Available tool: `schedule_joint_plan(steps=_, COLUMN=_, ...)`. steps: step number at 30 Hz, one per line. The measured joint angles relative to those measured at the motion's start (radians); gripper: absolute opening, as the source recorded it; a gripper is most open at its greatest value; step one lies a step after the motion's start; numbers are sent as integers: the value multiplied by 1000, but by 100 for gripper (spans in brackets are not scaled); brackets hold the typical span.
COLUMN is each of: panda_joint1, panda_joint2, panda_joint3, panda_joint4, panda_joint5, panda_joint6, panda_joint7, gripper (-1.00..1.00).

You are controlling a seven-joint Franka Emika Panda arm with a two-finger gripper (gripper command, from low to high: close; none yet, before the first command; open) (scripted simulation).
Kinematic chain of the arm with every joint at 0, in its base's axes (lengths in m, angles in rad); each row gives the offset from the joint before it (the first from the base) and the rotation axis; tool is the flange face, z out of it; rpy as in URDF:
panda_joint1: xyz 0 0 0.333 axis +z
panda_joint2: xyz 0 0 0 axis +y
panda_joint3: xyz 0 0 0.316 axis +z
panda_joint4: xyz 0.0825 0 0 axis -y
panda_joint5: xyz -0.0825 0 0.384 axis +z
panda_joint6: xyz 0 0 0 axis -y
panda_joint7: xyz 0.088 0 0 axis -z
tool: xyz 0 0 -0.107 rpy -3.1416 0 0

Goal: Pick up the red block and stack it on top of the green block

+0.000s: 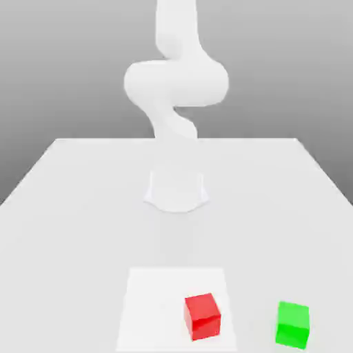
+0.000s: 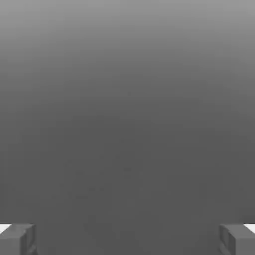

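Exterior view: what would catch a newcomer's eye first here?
Two bright cubes stand out on the pale table: the red block near the front edge, and the green block apart from it toward the exterior view's right. Behind them rises the white arm.

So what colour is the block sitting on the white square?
Red. The block on the white square shows best in the exterior view.

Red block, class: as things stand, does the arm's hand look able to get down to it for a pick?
Probably yes. The red block sits alone on the table, apart from the green block, with nothing on top of it. The hand is open, with nothing between its fingers.
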Motion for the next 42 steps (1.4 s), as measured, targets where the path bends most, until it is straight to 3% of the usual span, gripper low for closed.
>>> schedule_joint_plan(steps=22, panda_joint1=70, panda_joint2=804, panda_joint3=14, panda_joint4=-216, panda_joint5=1, panda_joint6=348, panda_joint7=-141, gripper=0)
schedule_joint_plan(steps=28, panda_joint1=75, panda_joint2=1021, panda_joint3=11, panda_joint4=-208, panda_joint5=-9, panda_joint6=507, panda_joint7=-145, gripper=0)
schedule_joint_plan(steps=29, panda_joint1=76, panda_joint2=1048, panda_joint3=10, panda_joint4=-205, panda_joint5=-10, panda_joint6=529, panda_joint7=-144, gripper=-100)
schedule_joint_plan(steps=36, panda_joint1=75, panda_joint2=1050, panda_joint3=11, panda_joint4=-205, panda_joint5=-12, panda_joint6=530, panda_joint7=-142, gripper=-100)
schedule_joint_plan(steps=42, panda_joint1=78, panda_joint2=878, panda_joint3=22, panda_joint4=-225, panda_joint5=-8, panda_joint6=378, panda_joint7=-127, gripper=-100)
